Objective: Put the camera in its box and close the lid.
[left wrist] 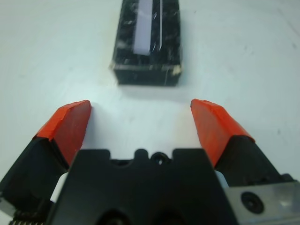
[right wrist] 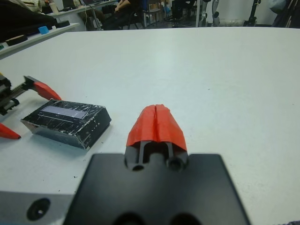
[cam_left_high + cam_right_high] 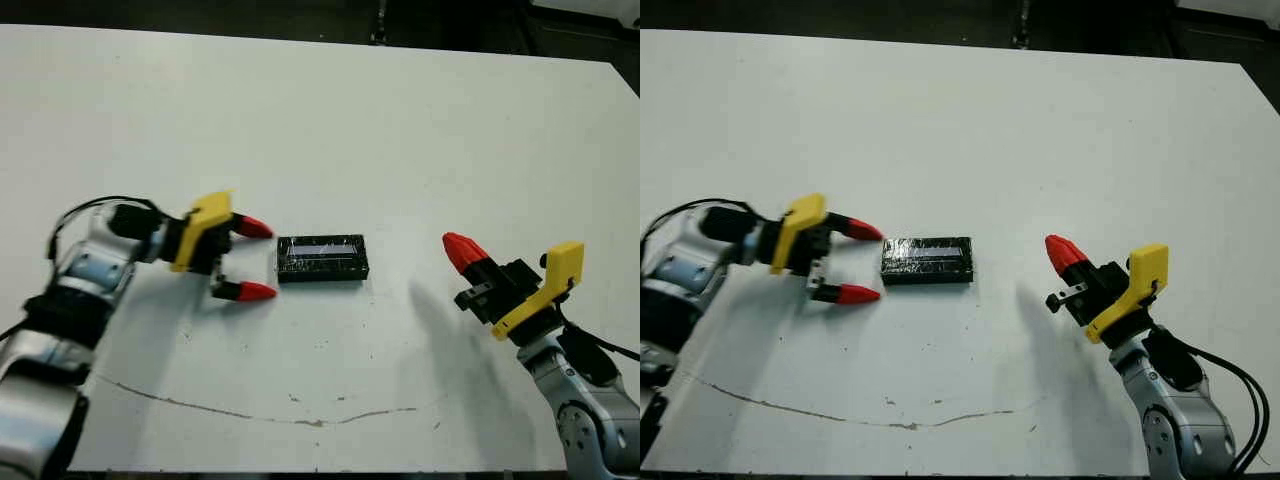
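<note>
Box (image 3: 322, 258) — lid (image 3: 321, 245) on; likely light, rigid, slippery — best gripped across long sides. Left gripper (image 3: 250, 259) stood released; right gripper (image 3: 463, 250) clenched, empty.

My left gripper (image 3: 249, 259) is low over the table (image 3: 320, 120), just to the left of the closed box (image 3: 322, 258). Its two red fingers (image 1: 70, 125) are spread wide apart and point at the box's short end. My right gripper (image 3: 463, 252) is well off to the right of the box. Its two red tips are pressed tight together and point up and toward the box.
</note>
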Motion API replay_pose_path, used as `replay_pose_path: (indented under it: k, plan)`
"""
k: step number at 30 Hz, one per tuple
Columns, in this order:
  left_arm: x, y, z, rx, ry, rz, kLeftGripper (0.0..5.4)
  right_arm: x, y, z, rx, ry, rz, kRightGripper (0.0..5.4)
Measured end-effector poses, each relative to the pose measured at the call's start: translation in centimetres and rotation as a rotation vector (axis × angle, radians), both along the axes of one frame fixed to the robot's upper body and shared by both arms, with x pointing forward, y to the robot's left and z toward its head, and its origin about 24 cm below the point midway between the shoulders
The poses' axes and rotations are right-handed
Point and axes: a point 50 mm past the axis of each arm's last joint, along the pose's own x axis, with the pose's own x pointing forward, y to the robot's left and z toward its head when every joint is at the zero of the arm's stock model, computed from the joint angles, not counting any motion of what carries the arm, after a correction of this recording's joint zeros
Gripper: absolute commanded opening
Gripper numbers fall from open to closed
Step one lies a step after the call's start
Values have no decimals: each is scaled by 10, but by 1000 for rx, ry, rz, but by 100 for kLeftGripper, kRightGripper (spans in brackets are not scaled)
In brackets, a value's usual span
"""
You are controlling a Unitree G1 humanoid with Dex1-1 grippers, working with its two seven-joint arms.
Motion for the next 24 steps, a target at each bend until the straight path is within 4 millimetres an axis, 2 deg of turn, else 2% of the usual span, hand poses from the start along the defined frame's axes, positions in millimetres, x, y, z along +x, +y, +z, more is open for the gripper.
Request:
replay_pose_path:
  k: [4, 9, 13, 16, 19, 24]
  plan:
    - [-2, 23, 9, 40, -36, 79, 539, 0, 0, 0, 0, 0, 0, 0]
    - [-4, 41, 26, 96, -51, 182, 539, 0, 0, 0, 0, -1, 2, 0]
    - [-7, 40, 57, -51, -183, 376, 510, 0, 1, 1, -1, -3, 7, 0]
    - [-16, 21, 71, -322, -331, 483, 473, 0, 1, 1, -1, -3, 11, 0]
    - [-27, -5, 66, -535, -363, 523, 423, 1, 2, 1, 0, 3, 12, 0]
    - [-40, -45, 65, -709, -343, 536, 353, 1, 2, 1, -1, 5, 10, 0]
